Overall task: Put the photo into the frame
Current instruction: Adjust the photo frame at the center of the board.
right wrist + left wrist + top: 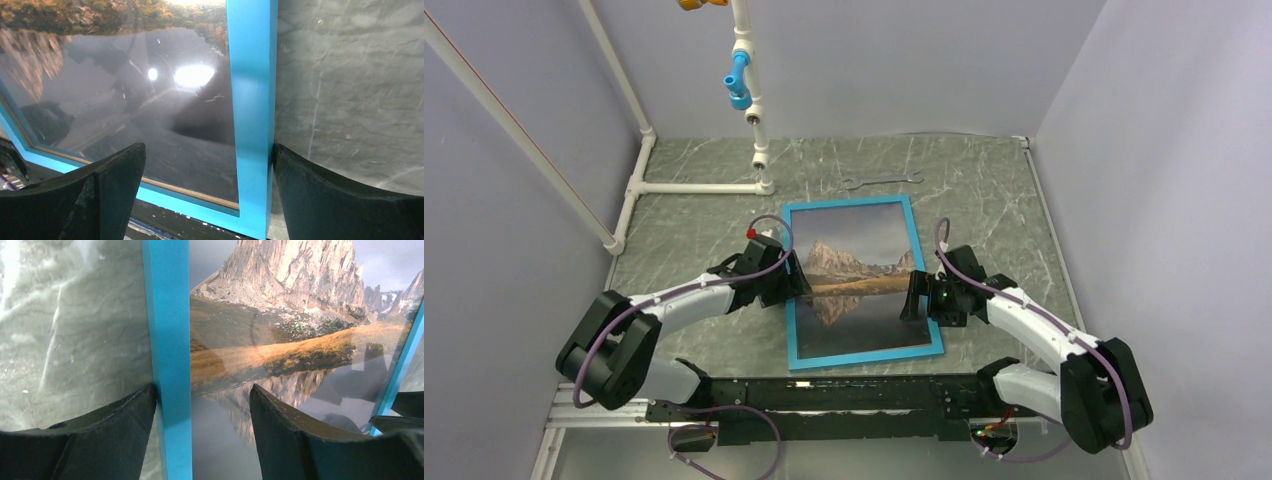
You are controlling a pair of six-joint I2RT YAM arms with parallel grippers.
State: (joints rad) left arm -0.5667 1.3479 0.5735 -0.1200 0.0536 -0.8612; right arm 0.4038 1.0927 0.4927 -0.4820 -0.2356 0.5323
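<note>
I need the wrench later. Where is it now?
In the top view, the wrench lies beyond the frame, right of the pipe stand.

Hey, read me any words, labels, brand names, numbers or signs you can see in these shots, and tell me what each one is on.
No text can be read in any of the three views.
The frame and the photo: no caption, label or brand shows.
The wrench: any stamping is too small to read.
</note>
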